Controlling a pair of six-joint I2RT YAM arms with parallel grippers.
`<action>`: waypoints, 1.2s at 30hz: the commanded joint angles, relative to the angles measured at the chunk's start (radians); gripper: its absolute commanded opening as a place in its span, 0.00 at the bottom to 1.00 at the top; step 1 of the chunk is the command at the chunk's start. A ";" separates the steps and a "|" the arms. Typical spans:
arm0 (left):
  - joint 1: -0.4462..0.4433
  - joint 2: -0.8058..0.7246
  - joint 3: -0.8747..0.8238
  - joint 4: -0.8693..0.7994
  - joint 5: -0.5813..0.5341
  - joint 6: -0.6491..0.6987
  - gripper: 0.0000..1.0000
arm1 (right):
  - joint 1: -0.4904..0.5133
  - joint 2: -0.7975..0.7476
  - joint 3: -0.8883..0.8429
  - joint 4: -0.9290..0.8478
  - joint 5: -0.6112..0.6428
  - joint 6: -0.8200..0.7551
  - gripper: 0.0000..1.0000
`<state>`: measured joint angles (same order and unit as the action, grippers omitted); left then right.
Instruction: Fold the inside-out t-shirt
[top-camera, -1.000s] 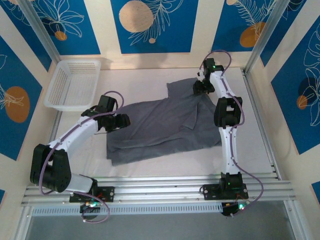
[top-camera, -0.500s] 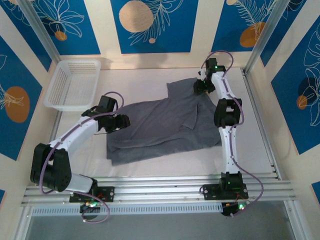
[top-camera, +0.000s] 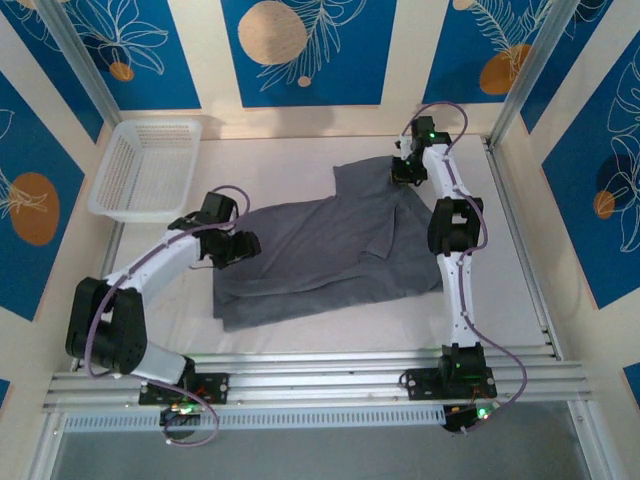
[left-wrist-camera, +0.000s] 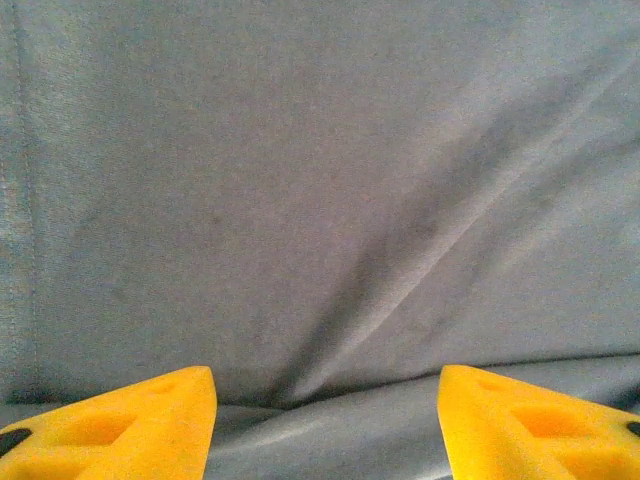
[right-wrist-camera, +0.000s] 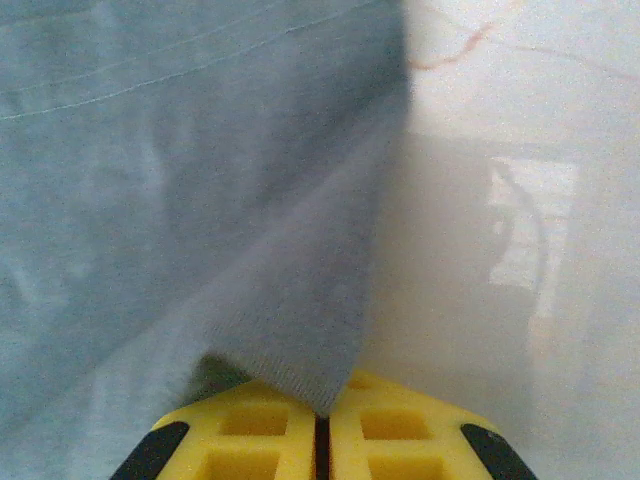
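pinches inside-out t-shirt (top-camera: 320, 245) edge in right gripper (right-wrist-camera: 322, 415); holds left gripper (left-wrist-camera: 325, 385) spread over grey cloth; from above, shows white basket (top-camera: 160, 123) far left

Plain slate-grey t-shirt (top-camera: 320, 250) lying spread out, loosely creased.

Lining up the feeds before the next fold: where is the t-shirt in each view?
Top external: t-shirt spread out at the middle of the picture.
Left wrist: grey cloth beyond the open left gripper.
Right wrist: left half of the picture, bare table to its right.
Shared landmark: the shirt corner pinched in the shut right gripper, which is the shirt's far right end in the top view.
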<state>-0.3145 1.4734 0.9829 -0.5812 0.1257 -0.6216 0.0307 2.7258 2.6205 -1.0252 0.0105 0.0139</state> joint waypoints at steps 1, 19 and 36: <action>0.008 0.080 0.165 -0.114 -0.088 0.001 0.56 | -0.007 -0.061 0.068 -0.043 -0.122 0.041 0.08; 0.130 0.551 0.676 -0.265 -0.425 0.057 0.51 | -0.083 -0.319 -0.186 -0.042 -0.148 0.058 0.00; 0.147 0.700 0.644 -0.125 -0.044 0.096 0.28 | -0.044 -0.304 -0.177 -0.055 -0.158 0.048 0.00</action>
<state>-0.1738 2.1822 1.6722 -0.7361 0.0116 -0.5392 -0.0170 2.4130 2.4321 -1.0637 -0.1246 0.0593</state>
